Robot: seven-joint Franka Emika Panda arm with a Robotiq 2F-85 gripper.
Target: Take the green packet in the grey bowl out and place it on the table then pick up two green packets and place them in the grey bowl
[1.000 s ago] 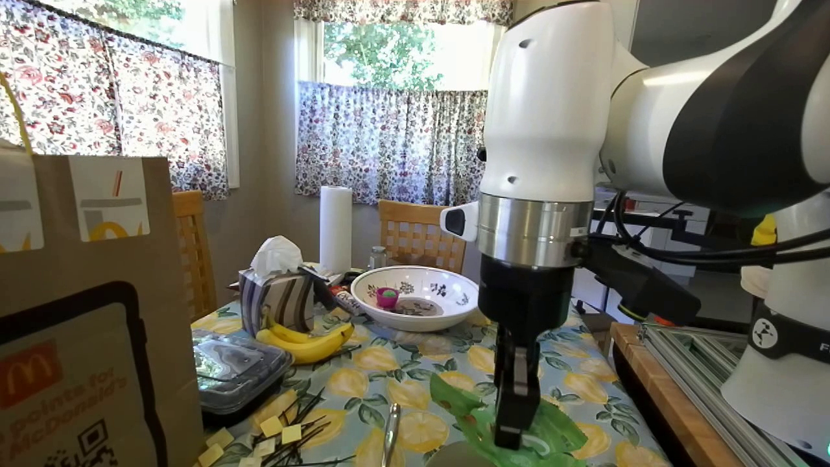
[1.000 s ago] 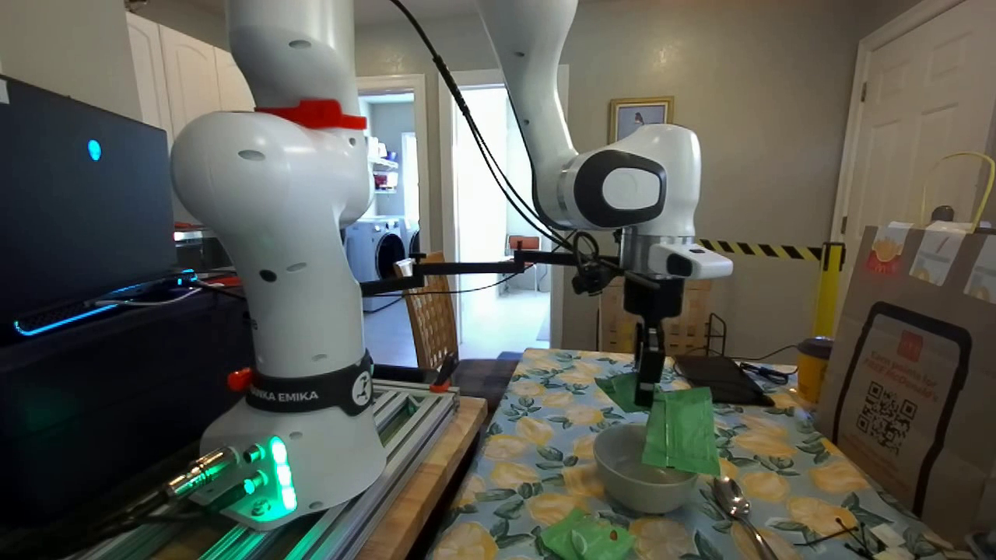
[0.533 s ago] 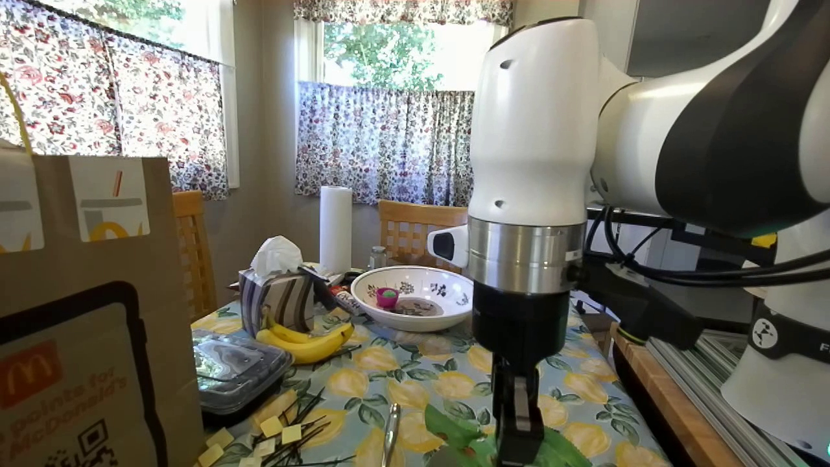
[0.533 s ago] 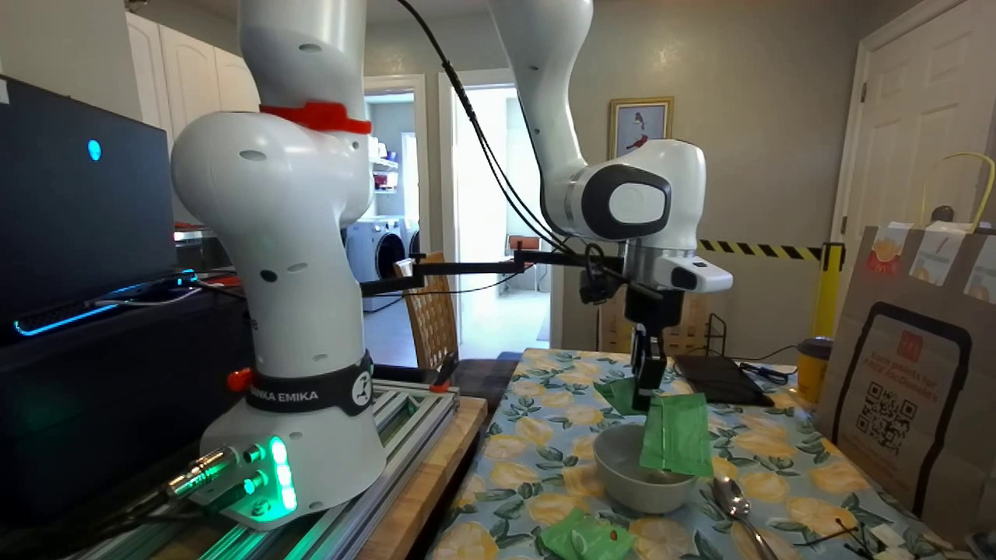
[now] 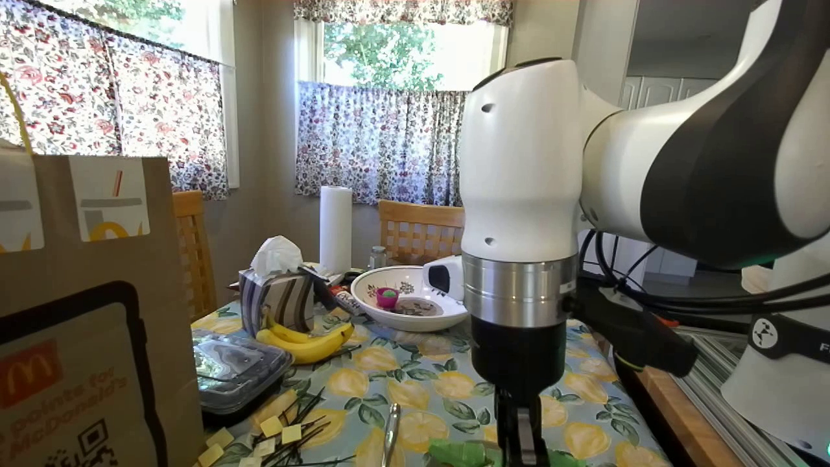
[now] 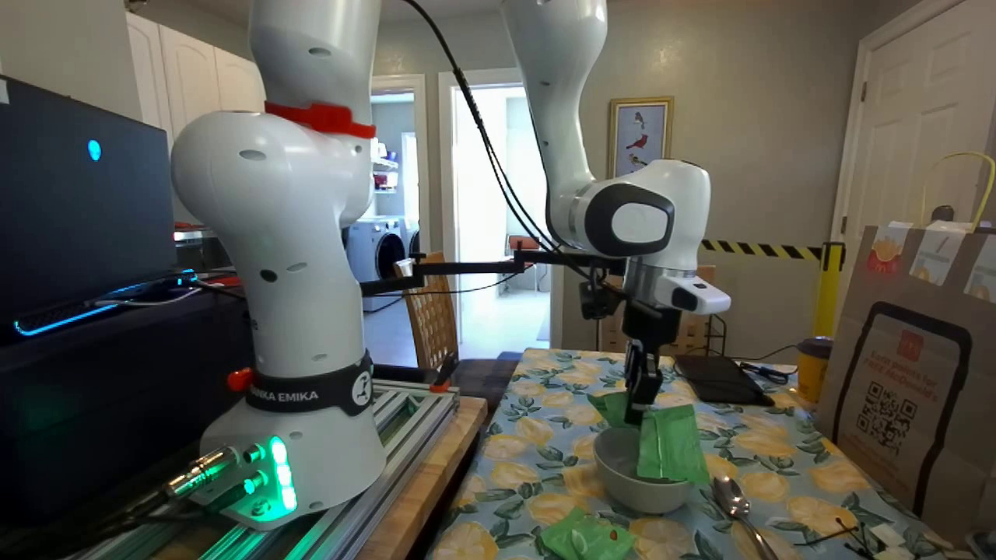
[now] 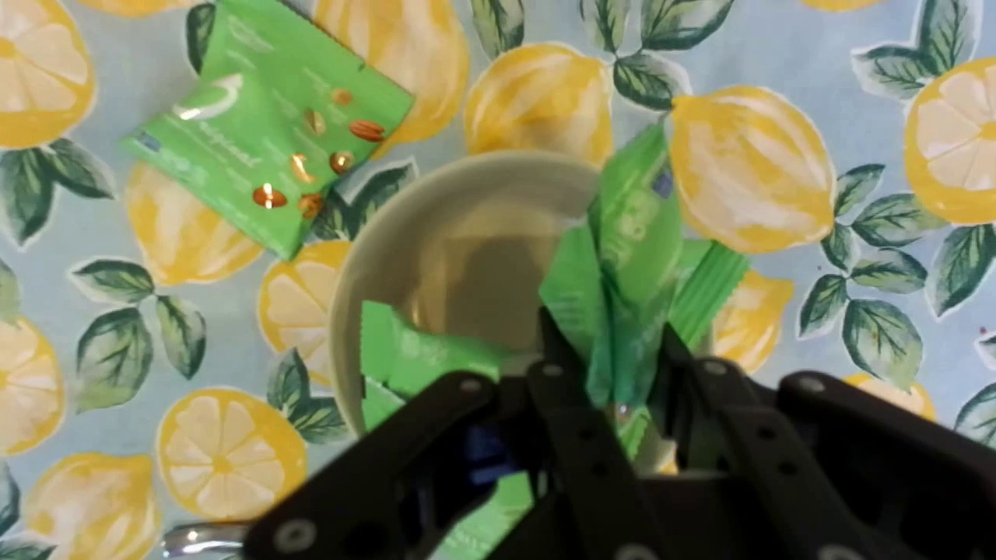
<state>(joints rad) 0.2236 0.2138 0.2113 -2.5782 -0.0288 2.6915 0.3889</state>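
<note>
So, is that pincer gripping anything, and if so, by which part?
At least one green packet, pinched by a bunched fold in the pincer. Whether that's near its middle, or whether a second is caught too, I can't tell.

In an exterior view, you have the low, round grey bowl (image 6: 632, 490) on the pale blue lemon-print cloth (image 6: 521, 474), the flat, squarish green film packet (image 6: 587, 537) before the bowl and the long silver metal spoon (image 6: 735, 503) just to its right. Over the bowl, your black gripper (image 7: 611, 334) holds at least one folded green film packet (image 7: 640, 237). In an exterior view, curved yellow bananas (image 5: 305, 350) lie before the striped, boxy cardboard tissue box (image 5: 285, 295), left of the wide, round white bowl (image 5: 408, 324).
</note>
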